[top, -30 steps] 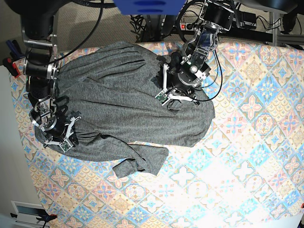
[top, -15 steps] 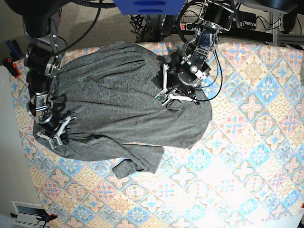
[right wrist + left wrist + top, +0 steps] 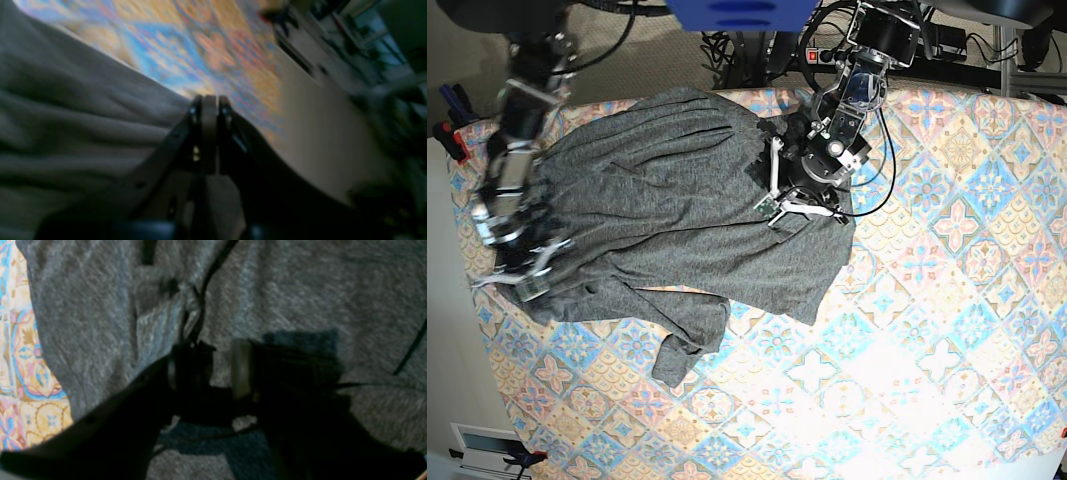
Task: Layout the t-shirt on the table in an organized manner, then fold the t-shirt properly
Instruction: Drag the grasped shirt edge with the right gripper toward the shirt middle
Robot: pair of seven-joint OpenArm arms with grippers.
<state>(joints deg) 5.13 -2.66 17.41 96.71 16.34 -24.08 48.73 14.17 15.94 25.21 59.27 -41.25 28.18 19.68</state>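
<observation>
Sprawling across the upper left of the table (image 3: pixel 947 300), the t-shirt (image 3: pixel 667 210) lies wrinkled; the right gripper (image 3: pixel 522 275) pinches its left edge, while the left gripper (image 3: pixel 802 205) hovers part open over the cloth mid-frame.

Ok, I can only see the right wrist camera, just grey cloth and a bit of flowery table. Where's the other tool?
Observer: The left tool is hovering over the t-shirt, at the side of the shirt opposite yours.
Operator: Is the shirt all flat now?
Observer: No. It's wrinkly, and a bunched flap, probably a sleeve, sticks out towards the near edge.
Operator: Is there room to spread it out?
Observer: I think so. The table shows a wide stretch of patterned cloth past the shirt on the left arm's side.
</observation>
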